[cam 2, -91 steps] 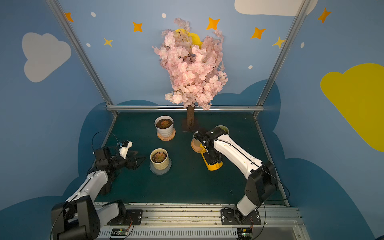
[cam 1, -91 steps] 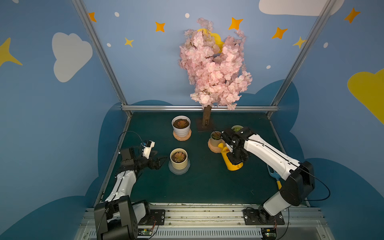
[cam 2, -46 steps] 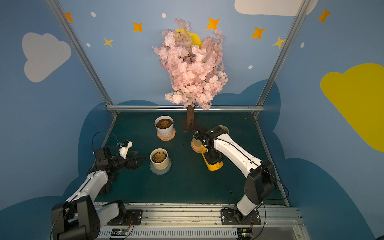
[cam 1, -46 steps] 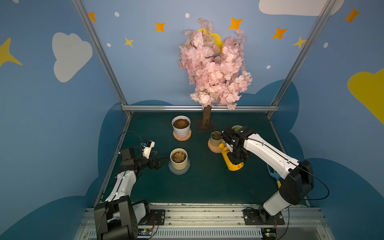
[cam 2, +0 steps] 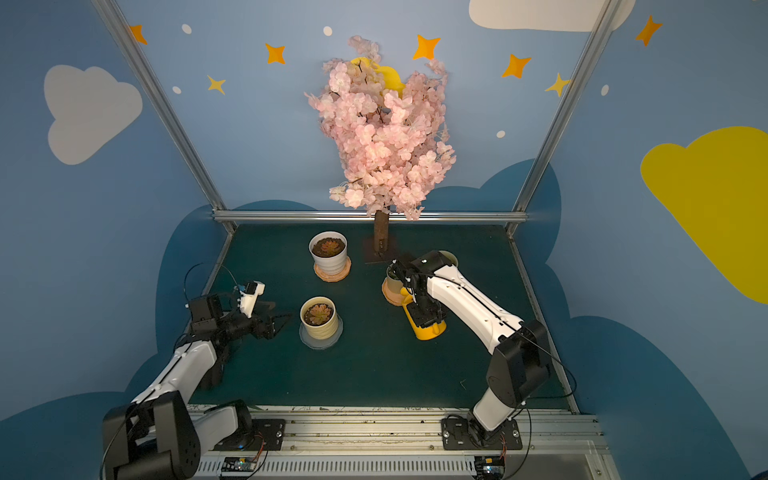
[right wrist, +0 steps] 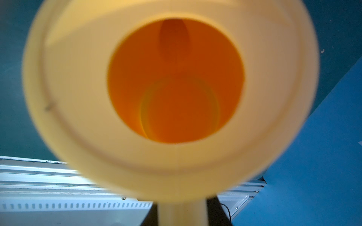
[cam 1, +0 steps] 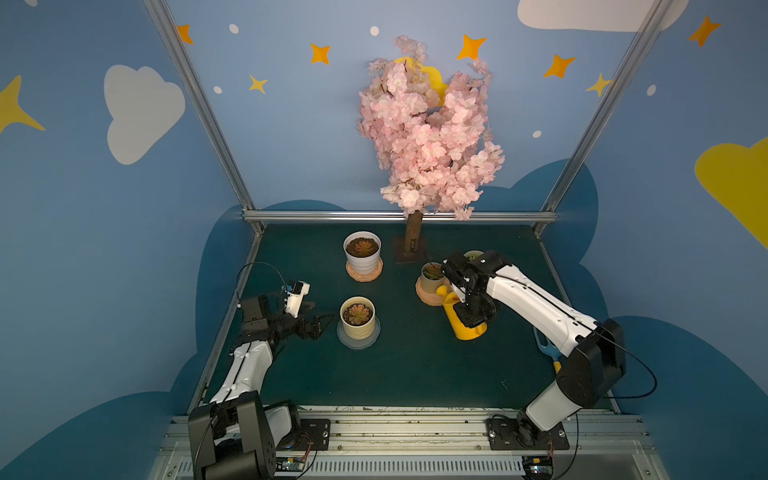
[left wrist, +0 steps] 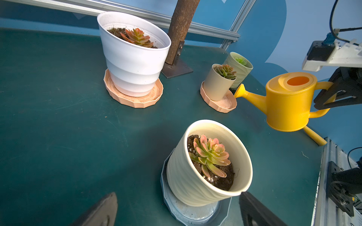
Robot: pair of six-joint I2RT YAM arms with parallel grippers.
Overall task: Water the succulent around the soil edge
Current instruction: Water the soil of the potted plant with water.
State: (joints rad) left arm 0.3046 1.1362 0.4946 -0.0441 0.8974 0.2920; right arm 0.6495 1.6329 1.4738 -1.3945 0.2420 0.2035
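My right gripper (cam 1: 473,311) is shut on the handle of a yellow watering can (cam 1: 465,326), which it holds about upright in both top views. In the left wrist view the can's spout (left wrist: 241,91) sits beside the wall of a small beige pot (left wrist: 216,86), below its rim and over its peach saucer (left wrist: 223,103). That pot holds a green succulent (left wrist: 226,71). The right wrist view looks down into the can's round opening (right wrist: 176,82), with the handle (right wrist: 182,213) between the dark fingers. My left gripper (cam 1: 320,326) is open beside a cream pot (cam 1: 357,328).
The cream pot holds a pink succulent (left wrist: 210,154) and stands on a grey-blue saucer (left wrist: 195,213). A white pot (cam 1: 362,259) on a peach saucer stands at the back. Behind the beige pot are a pale green pot (left wrist: 240,64) and the blossom tree's trunk (cam 1: 412,237). A blue-and-yellow tool (cam 1: 546,349) lies at the right edge.
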